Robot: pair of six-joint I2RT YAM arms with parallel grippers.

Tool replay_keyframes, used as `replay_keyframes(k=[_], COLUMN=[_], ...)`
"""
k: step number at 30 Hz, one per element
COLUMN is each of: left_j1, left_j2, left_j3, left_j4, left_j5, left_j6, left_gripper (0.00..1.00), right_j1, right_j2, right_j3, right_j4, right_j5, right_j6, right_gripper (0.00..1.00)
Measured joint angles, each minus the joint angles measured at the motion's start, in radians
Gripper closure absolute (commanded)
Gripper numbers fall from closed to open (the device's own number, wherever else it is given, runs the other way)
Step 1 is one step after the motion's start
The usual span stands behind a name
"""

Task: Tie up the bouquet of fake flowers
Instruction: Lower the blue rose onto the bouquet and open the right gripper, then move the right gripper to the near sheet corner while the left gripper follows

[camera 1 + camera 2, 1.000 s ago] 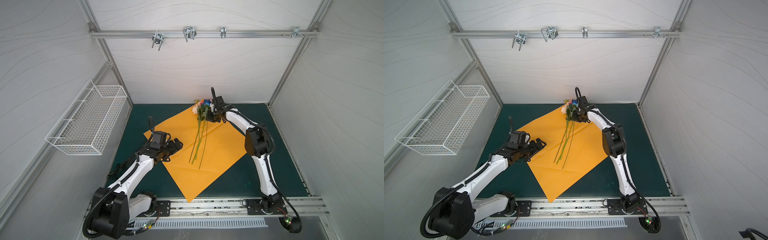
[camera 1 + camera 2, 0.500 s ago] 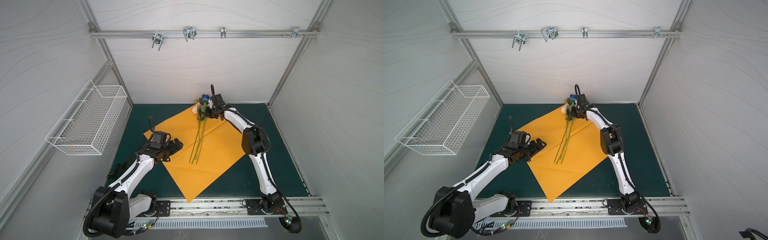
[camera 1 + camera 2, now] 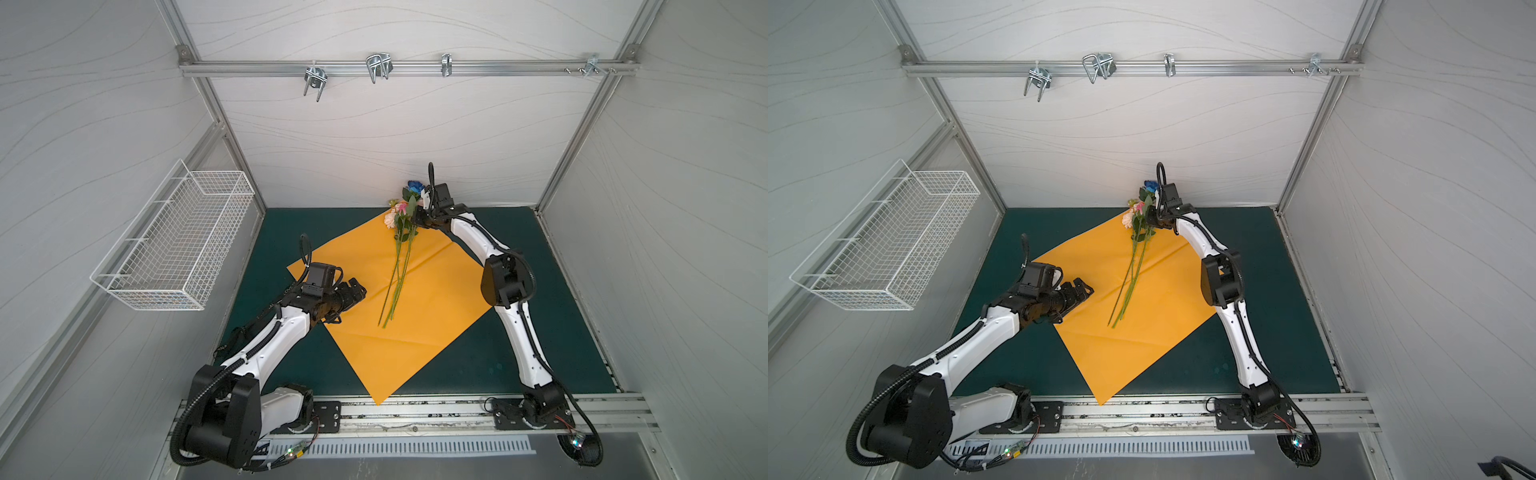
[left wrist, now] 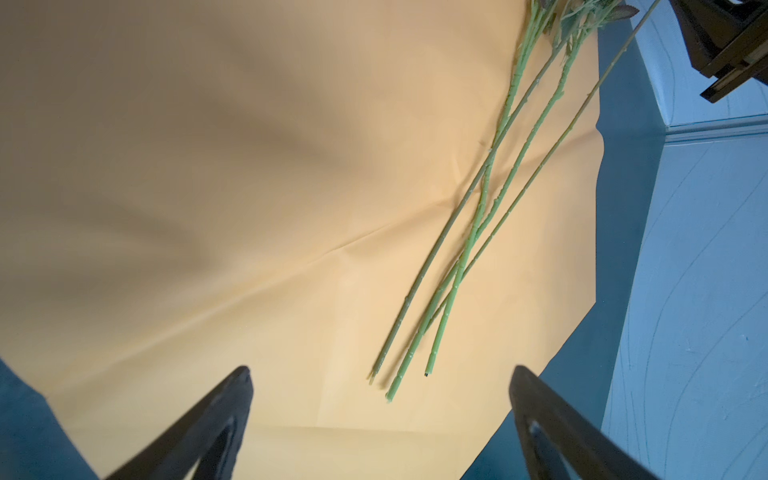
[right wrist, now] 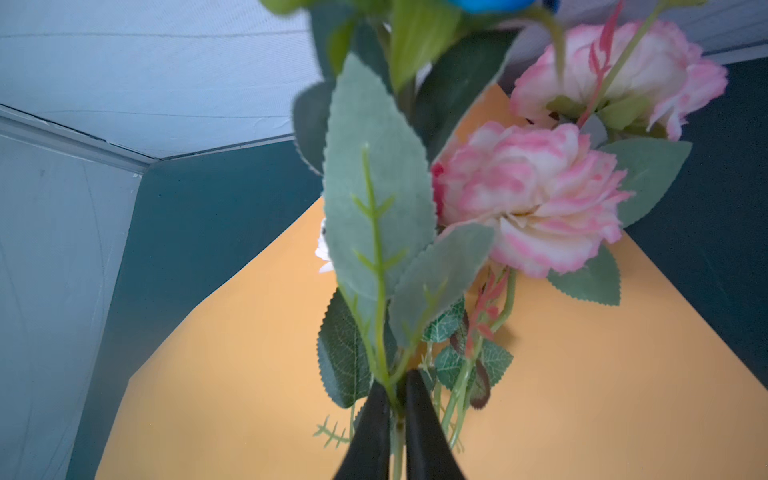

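The bouquet of fake flowers (image 3: 400,216) (image 3: 1137,217) lies on orange wrapping paper (image 3: 415,332) with its pink and peach blooms at the far corner and its thin green stems (image 4: 478,216) running toward the front. My right gripper (image 3: 420,216) (image 3: 1157,216) (image 5: 395,384) is shut on one leafy stem just below the blooms (image 5: 528,195), and the blue rose (image 3: 414,185) stands raised above the rest. My left gripper (image 3: 359,289) (image 3: 1086,286) (image 4: 380,374) hovers open over the paper's left side, the stem ends just ahead of its fingertips.
A white wire basket (image 3: 178,241) hangs on the left wall. A metal rail with hooks (image 3: 378,68) crosses the back wall. The dark green mat (image 3: 519,353) surrounds the paper, and the back wall stands close behind the blooms.
My right gripper has moved up and back toward the rear wall, lifting the blue rose on its stem above the other blooms. The left arm has not moved.
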Motion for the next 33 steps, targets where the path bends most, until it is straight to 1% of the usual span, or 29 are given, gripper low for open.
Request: replay_keyframes(k=[2,10,15,17,19,23,26,29,30,33], left_j1=[0.000,0.000,0.000,0.000,0.000,0.000,0.000,0.000,0.000,0.000], left_j2=[0.001,0.015,0.014,0.012,0.004,-0.035,-0.079,-0.130,-0.154,-0.222], left_j3=[0.000,0.000,0.000,0.000,0.000,0.000,0.000,-0.004,-0.009,-0.035], left_j4=[0.000,0.001,0.000,-0.001,-0.004,-0.023,-0.056,-0.099,-0.120,-0.190], left_j5=[0.000,0.003,0.003,0.003,0.003,-0.003,-0.014,-0.029,-0.035,-0.072], left_j6=[0.001,0.002,0.002,0.002,0.002,0.002,0.002,0.000,-0.002,-0.016], left_gripper=[0.03,0.03,0.03,0.03,0.03,0.03,0.03,0.03,0.04,0.04], right_j1=[-0.002,-0.002,-0.003,-0.005,-0.008,-0.018,-0.031,-0.036,-0.036,0.000], right_j2=[0.009,0.014,0.012,0.001,-0.037,-0.173,-0.327,-0.520,-0.600,-0.811], right_j3=[0.002,0.002,0.002,-0.006,-0.047,-0.185,-0.341,-0.552,-0.646,-0.895], right_j4=[-0.002,-0.007,-0.017,-0.025,-0.038,-0.054,-0.055,-0.030,-0.013,0.022], right_j5=[0.000,0.000,0.004,0.008,0.013,0.019,0.020,0.026,0.031,0.080], right_j6=[-0.004,-0.034,-0.046,-0.048,-0.049,-0.047,-0.045,-0.056,-0.068,-0.102], right_gripper=[0.81,0.70,0.61,0.58,0.56,0.55,0.53,0.48,0.46,0.42])
